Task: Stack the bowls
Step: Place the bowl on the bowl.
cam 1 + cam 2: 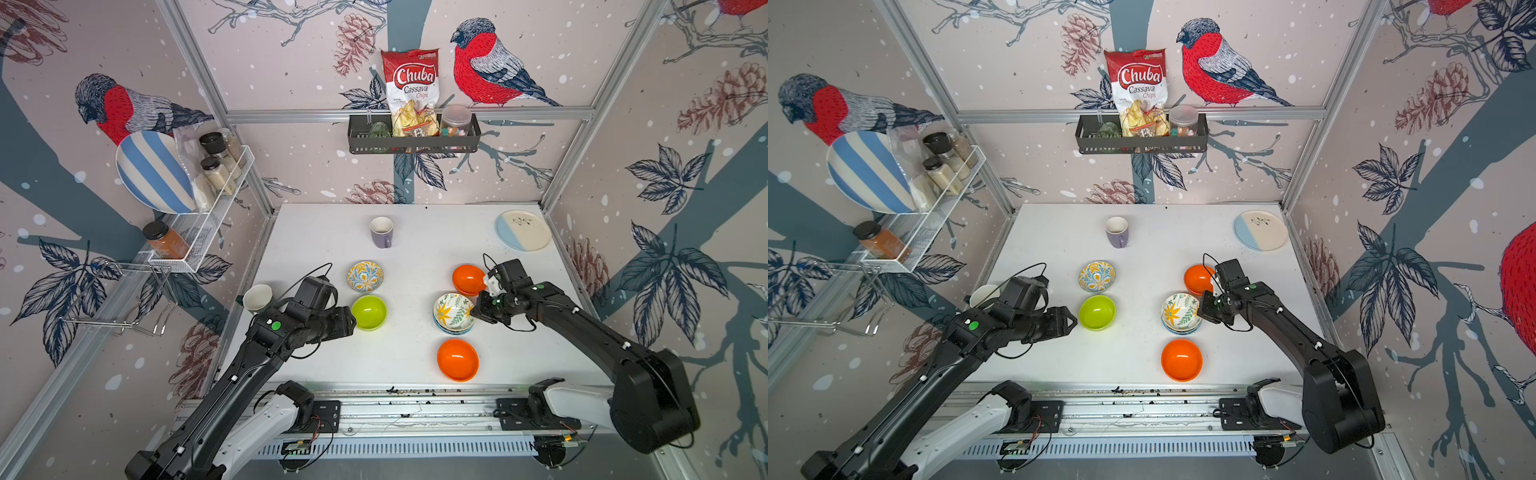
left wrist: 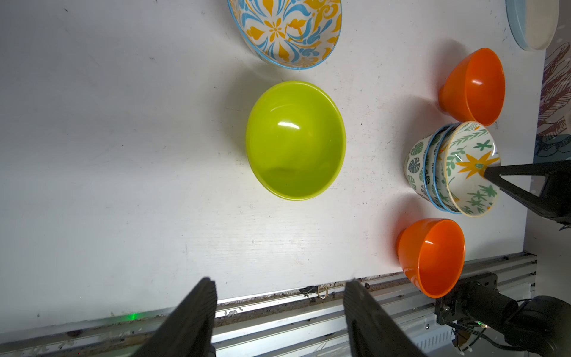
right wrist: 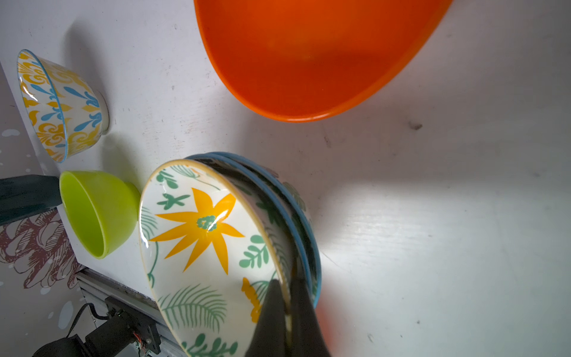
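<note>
Lime green bowl (image 1: 369, 312) sits on the desk (image 1: 415, 257) with the left end effector (image 2: 279, 282) spread beside it, while the right end effector (image 3: 285, 284) pinches the rim of the leaf bowl (image 3: 204, 235), nested level in the stack (image 1: 455, 331), so releasing would leave it in place imo.
</note>
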### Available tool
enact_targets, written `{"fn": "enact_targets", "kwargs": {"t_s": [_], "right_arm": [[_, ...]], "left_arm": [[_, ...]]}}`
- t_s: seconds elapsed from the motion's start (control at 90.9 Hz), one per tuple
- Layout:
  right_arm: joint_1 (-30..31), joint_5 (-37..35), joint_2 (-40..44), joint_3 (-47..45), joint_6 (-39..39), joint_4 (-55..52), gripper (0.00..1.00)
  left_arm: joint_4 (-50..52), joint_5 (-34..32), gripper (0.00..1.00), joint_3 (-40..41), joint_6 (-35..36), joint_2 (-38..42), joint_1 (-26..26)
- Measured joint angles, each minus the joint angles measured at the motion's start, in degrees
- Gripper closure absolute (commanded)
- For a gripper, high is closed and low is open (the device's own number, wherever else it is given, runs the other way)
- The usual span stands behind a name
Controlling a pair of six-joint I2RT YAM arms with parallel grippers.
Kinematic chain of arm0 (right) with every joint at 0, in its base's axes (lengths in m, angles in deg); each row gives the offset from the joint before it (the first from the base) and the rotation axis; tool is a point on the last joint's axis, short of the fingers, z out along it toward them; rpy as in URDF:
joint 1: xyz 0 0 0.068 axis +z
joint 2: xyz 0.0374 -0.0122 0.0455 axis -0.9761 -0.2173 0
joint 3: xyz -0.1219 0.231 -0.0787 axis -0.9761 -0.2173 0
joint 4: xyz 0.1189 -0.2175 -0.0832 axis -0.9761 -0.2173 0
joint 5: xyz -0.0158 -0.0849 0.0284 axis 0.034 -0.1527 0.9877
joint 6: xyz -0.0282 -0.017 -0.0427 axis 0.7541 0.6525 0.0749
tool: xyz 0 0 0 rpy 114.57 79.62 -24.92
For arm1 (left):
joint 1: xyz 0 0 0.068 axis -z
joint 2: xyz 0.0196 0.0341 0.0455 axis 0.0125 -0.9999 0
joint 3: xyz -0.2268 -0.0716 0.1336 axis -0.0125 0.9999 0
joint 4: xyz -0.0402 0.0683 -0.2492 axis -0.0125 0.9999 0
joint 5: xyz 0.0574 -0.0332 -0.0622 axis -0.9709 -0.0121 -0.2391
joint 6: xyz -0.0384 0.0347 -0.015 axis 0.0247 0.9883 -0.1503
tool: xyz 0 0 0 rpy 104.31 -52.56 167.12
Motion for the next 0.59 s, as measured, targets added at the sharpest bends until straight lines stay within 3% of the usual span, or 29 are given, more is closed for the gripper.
{"fn": "enact_targets", "kwargs": {"t_s": [0.088,0.187,0.594], "right_arm": [[0.0,0.2,-0.1,0.0,0.0,0.1,0.79],[0.0,0.4,-0.1,0.0,0.7,0.7,0.75],[-0.1,0.4,0.5,0.2,0.8,0.8,0.72]], "left_arm": [[0.0,0.0,0.32,0.0,0.0,0.1,0.0],[0.0,0.1,0.31,0.0,0.0,0.1,0.0],[0.0,0.2,0.31,0.1,0.0,0.0,0.0]]}}
